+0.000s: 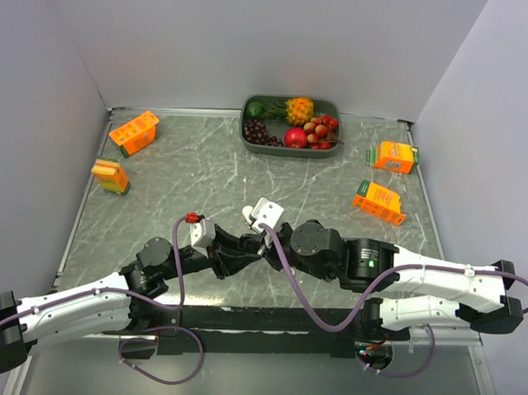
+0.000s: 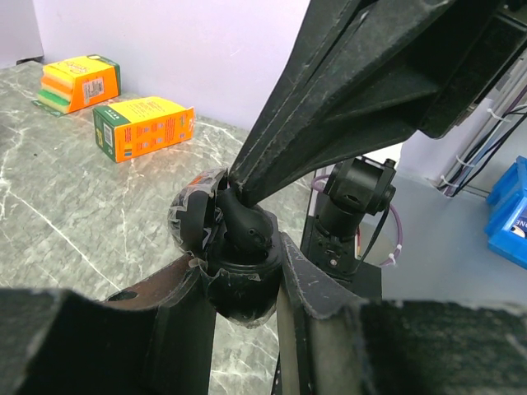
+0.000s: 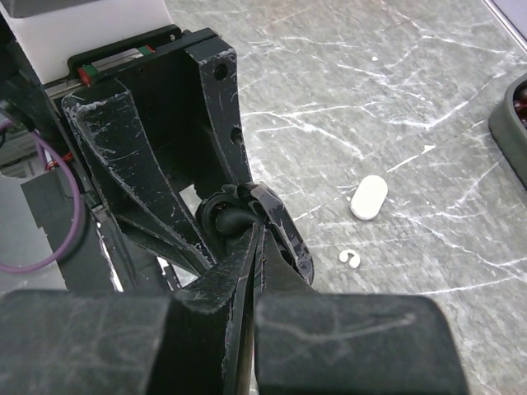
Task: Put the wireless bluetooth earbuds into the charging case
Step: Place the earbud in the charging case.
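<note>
My left gripper (image 2: pixel 239 273) is shut on a round black charging case (image 2: pixel 240 290), held well above the table with its lid (image 2: pixel 193 216) swung open. A glossy black earbud (image 2: pixel 249 229) sits in the case's mouth. My right gripper (image 2: pixel 235 183) reaches in from above, fingers pressed together, its tips touching that earbud. In the right wrist view the shut right gripper (image 3: pixel 257 229) points into the case (image 3: pixel 284 234), where the earbud (image 3: pixel 226 217) shows. From the top camera, the left gripper (image 1: pixel 236 253) and right gripper (image 1: pixel 260 248) meet at the near middle.
A small white oval piece (image 3: pixel 368 197) and a tiny white C-shaped bit (image 3: pixel 350 259) lie on the marble beyond the case. A grey fruit tray (image 1: pixel 336 109) stands at the back. Orange boxes lie left (image 1: pixel 133 132) (image 1: pixel 110 176) and right (image 1: pixel 394 156) (image 1: pixel 378 200).
</note>
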Robot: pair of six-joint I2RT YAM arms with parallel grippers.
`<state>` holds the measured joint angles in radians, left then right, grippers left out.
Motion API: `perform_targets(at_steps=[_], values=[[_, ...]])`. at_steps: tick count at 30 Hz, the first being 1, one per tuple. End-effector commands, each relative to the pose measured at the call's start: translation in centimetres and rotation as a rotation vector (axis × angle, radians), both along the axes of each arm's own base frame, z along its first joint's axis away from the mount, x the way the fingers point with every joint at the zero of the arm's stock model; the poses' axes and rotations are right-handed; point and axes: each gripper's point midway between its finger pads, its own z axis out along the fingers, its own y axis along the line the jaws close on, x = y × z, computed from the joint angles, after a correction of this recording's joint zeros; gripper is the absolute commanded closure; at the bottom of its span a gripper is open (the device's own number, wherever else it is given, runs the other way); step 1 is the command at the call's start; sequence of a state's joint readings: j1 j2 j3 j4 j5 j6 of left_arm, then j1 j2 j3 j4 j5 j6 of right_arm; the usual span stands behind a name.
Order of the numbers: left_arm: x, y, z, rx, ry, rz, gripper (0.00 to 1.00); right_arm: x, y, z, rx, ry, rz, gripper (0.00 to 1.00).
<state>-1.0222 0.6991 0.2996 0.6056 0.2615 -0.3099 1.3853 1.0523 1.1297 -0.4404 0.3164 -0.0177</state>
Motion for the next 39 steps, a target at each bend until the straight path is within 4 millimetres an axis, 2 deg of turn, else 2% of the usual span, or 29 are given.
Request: perform_targets(at_steps=[1, 17, 20, 23, 25, 26, 29, 33, 39], values=[[0.6, 0.4, 3.3, -0.091, -0.033, 0.036, 0.99, -0.7, 0.5, 2.2, 0.042, -0.021, 0.015, 1.00], [1.1, 0.9, 3.3, -0.100, -0.030, 0.077, 0.99, -1.6, 0.8, 2.0, 0.001, -0.048, 0.027, 1.00], [1.0, 0.8, 3.3, -0.099, -0.033, 0.073, 0.99, -1.6, 0.8, 2.2, 0.015, -0.047, 0.021, 1.00], [1.0, 0.8, 3.2, -0.097, -0.032, 0.073, 0.99, -1.3, 0.4, 3.4, 0.058, -0.051, -0.005, 1.00], [1.0, 0.8, 3.2, -0.097, -0.031, 0.073, 0.99, -1.2, -0.1, 4.4, 0.093, -0.055, -0.020, 0.93], [1.0, 0.8, 3.2, -0.097, -0.031, 0.070, 0.99, -1.1, -0.2, 4.7, 0.102, -0.056, -0.027, 0.82], [1.0, 0.8, 3.2, -0.097, -0.032, 0.068, 0.99, -0.7, -0.7, 5.3, 0.120, -0.067, -0.055, 0.66], [0.8, 0.8, 3.3, -0.100, -0.040, 0.058, 0.99, -0.4, -0.8, 5.0, 0.111, -0.044, -0.056, 0.62], [0.1, 0.7, 3.4, -0.103, -0.062, 0.027, 0.99, -0.3, -0.6, 4.2, 0.108, 0.013, -0.045, 0.62]])
